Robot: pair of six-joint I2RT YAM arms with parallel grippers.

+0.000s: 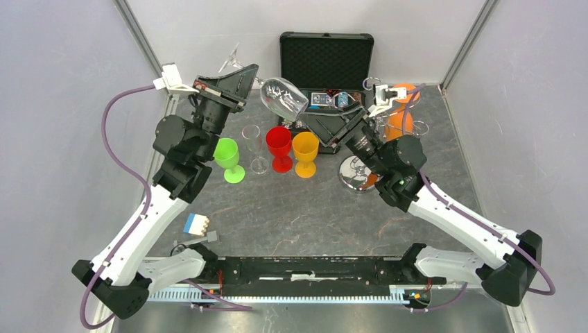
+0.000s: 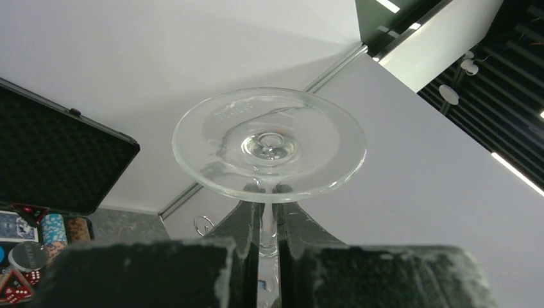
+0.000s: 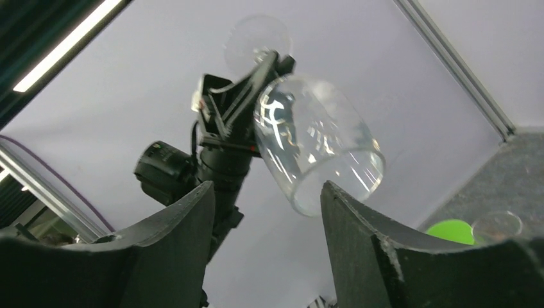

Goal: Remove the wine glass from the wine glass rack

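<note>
My left gripper [image 1: 247,75] is shut on the stem of a clear wine glass [image 1: 284,97], held tilted in the air left of the rack, bowl toward the right arm. In the left wrist view the glass's round foot [image 2: 269,144] sits above the left gripper [image 2: 269,215], stem pinched between the fingers. My right gripper [image 1: 315,125] is open and empty, just below the bowl. In the right wrist view the bowl [image 3: 317,151] hangs above the right gripper [image 3: 266,192]. The wine glass rack [image 1: 355,175] stands behind my right arm, an orange glass [image 1: 399,123] hanging on it.
Green [image 1: 227,154], small clear [image 1: 253,139], red [image 1: 279,142] and orange [image 1: 305,149] goblets stand in a row mid-table. An open black case [image 1: 326,59] with poker chips is at the back. A small blue-and-white object [image 1: 196,223] lies near the left arm.
</note>
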